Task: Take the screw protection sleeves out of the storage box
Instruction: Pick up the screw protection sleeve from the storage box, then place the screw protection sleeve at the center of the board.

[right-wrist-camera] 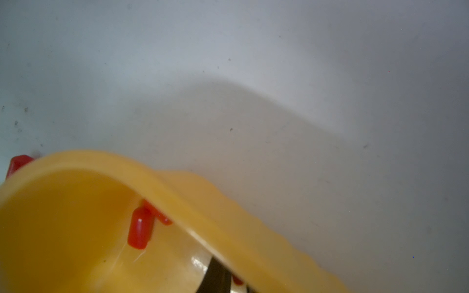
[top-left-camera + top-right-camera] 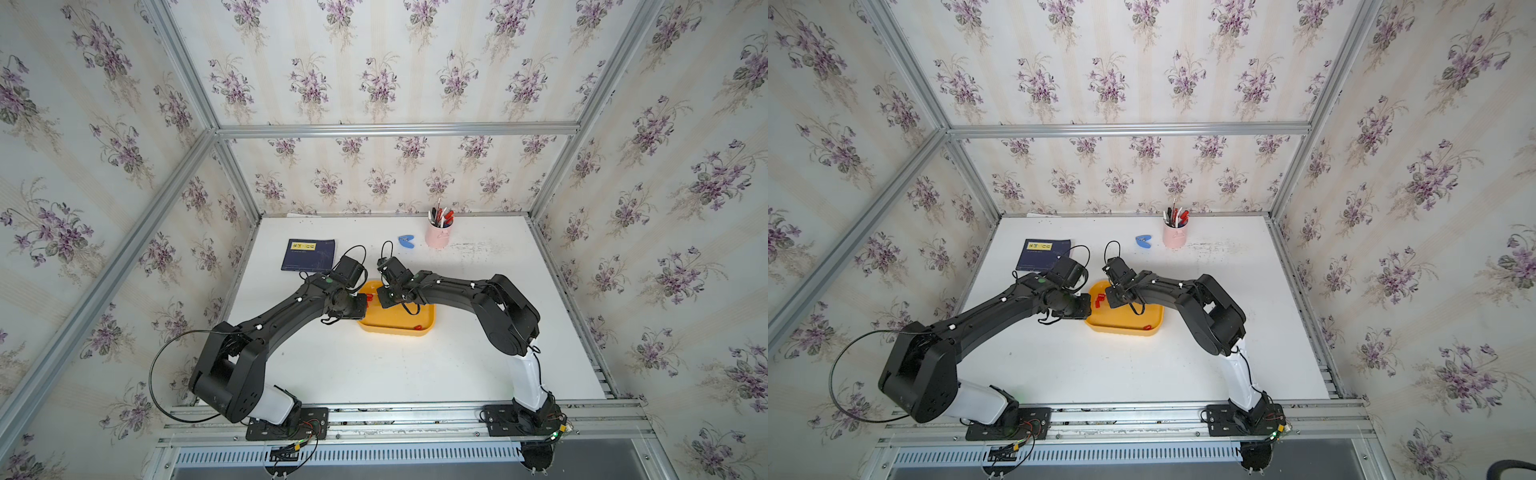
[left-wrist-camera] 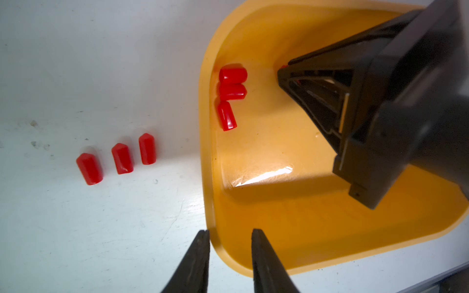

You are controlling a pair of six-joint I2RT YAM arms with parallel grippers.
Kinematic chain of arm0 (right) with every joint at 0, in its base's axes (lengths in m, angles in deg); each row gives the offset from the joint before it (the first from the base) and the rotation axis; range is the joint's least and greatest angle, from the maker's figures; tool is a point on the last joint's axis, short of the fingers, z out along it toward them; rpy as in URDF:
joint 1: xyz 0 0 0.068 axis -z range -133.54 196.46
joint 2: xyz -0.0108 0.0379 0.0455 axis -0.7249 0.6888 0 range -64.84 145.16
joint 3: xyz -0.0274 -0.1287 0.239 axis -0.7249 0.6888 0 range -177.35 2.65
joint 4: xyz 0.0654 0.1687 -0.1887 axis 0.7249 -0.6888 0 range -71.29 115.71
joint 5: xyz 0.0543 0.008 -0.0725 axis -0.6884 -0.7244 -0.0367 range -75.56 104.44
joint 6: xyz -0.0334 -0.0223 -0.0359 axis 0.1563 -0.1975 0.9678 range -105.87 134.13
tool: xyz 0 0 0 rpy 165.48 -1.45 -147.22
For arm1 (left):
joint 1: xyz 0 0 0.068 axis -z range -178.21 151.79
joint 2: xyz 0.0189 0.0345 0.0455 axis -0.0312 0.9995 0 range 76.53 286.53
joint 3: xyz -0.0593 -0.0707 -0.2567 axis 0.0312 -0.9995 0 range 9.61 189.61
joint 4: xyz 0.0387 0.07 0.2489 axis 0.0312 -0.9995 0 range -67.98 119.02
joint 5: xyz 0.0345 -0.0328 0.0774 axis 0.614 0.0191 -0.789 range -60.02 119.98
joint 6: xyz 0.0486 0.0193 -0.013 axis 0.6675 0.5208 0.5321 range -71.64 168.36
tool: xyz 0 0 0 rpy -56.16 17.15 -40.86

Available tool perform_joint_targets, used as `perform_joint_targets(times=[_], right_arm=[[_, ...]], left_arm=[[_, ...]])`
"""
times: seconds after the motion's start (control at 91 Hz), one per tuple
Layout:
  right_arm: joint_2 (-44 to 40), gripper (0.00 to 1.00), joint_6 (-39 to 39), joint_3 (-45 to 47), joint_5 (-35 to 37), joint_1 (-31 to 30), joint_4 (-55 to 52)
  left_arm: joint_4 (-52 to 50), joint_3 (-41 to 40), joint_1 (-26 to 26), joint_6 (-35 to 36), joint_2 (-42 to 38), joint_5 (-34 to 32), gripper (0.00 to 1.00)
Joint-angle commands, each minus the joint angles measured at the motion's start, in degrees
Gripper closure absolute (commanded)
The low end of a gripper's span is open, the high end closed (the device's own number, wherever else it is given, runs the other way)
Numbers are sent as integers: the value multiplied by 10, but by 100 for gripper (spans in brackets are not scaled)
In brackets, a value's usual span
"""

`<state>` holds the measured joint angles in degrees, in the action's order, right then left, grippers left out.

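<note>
At the left of the white desk lies a dark blue book, clear of the work. Next is the left gripper. Its jaws stand apart and hold nothing, and in the left wrist view they straddle the rim of the storage box.

Three screw protection sleeves lie in a row on the bare desk just beside the box's rounded corner. A cluster of three sits inside against the wall, and a lone sleeve rests in the near right corner.

The right gripper reaches down to the box floor with its jaws drawn almost together. A sliver of red shows at the tip, so it looks pinched on a sleeve, most of which is hidden. Farther right stand a small blue clip-like thing and a pink cup of pens.

The step in hand seems to be lifting that sleeve out. It would go best with a light squeeze, since a slick little cap may squirt free. The gripper should rise straight until clear of the raised rim, then move right to the bare desk beside the box, keeping off the left gripper close by.

The sleeves are glossy, soft-looking red plastic: short cylinders with one end closed and tapered. The box is smooth yellow-orange plastic, shallow, and its shiny floor throws back glare. The desk is matte and speckled with scuffs. The gripper fingers are dull black wedges.
</note>
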<state>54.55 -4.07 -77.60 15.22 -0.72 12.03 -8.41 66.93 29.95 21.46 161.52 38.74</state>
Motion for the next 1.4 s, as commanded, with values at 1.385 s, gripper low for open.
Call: perform_joint_targets(times=[1.385], right_arm=[[-253,85,11,296,28,234,14]], left_arm=[[-21,39,1,9,13,-7,66]])
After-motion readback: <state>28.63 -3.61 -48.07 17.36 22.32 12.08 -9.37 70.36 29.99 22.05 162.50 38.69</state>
